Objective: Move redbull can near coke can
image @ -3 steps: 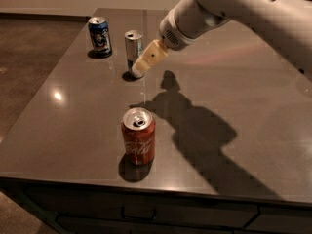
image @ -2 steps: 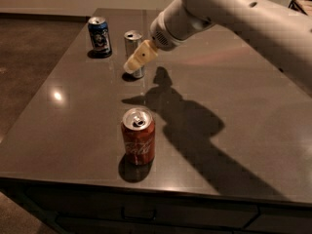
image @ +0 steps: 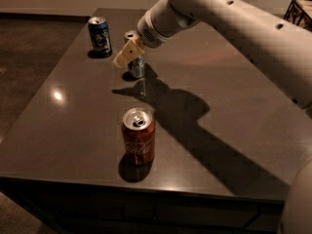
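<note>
The redbull can (image: pixel 136 66), slim and silver, stands upright on the far part of the dark table (image: pixel 219 106). The gripper (image: pixel 126 55) hangs right in front of its upper part, its tan fingers (image: pixel 127 51) covering the can's middle. The coke can (image: pixel 138 135), red with white script and an open silver top, stands upright near the front edge, well apart from the redbull can.
A wider dark blue can (image: pixel 99 36) stands at the table's far left, left of the redbull can. The white arm (image: pixel 234 28) reaches in from the upper right and casts a long shadow across the table. A dark wire object (image: pixel 298 11) sits at the far right.
The gripper has moved left and toward the redbull can, from beside it to in front of its upper part. The cans have not moved.
</note>
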